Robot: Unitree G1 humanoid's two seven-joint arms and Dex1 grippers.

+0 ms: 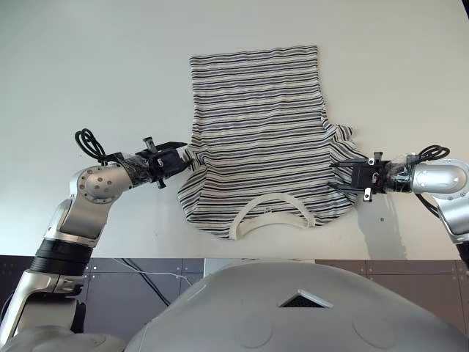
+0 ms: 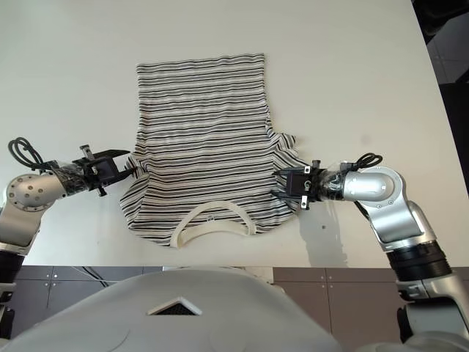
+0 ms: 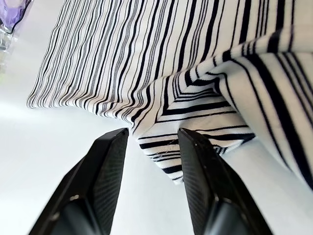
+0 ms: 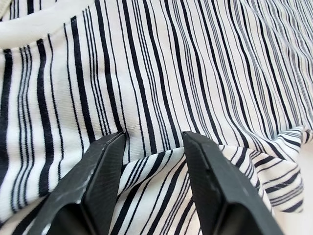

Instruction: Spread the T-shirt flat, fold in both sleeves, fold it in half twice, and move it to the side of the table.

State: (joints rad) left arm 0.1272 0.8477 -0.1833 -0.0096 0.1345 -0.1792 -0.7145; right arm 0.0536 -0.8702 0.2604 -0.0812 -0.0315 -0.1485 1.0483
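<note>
A black-and-white striped T-shirt (image 1: 256, 125) lies on the white table (image 1: 73, 59), its white collar (image 1: 271, 216) nearest me and its hem at the far end. Both sleeves are bunched in against the body. My left gripper (image 1: 185, 155) is low at the shirt's left sleeve (image 3: 161, 147), open, with the sleeve's edge lying between the fingertips. My right gripper (image 1: 335, 178) is at the crumpled right sleeve (image 4: 274, 166), also open, its fingers (image 4: 105, 171) resting on the fabric with a fold between them.
Bare table stretches to the left, right and far side of the shirt. The table's front edge (image 1: 110, 257) runs just below the collar, with dark floor and cables (image 1: 146, 275) beyond it. The table's right edge (image 2: 429, 66) lies further out.
</note>
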